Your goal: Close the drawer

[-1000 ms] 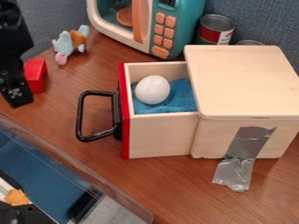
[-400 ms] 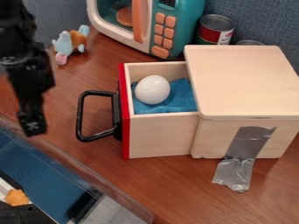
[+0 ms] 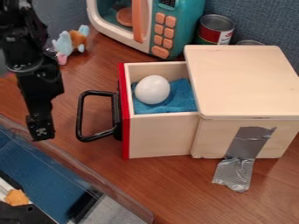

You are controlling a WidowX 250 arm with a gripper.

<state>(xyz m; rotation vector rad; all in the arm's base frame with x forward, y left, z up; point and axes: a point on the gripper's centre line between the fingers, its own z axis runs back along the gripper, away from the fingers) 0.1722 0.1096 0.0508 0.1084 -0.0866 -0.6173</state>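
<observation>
The drawer [image 3: 161,136] stands open, jutting toward nine o'clock from its wooden box [image 3: 245,83] – a white egg [image 3: 152,89] on blue cloth [image 3: 182,98] inside. The gripper [image 3: 42,132] hangs between eight and nine o'clock from the black handle [image 3: 80,116], near but apart – whether it is spread or closed, I cannot tell.

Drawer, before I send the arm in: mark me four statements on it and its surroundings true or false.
1. The drawer stands partly out of the box. True.
2. The white ball lies on the box's lid. False: it lies inside the drawer, on blue cloth.
3. The pincer is gripping the handle. False: a gap shows between them.
4. Silver tape runs from the box onto the table. True.
</observation>
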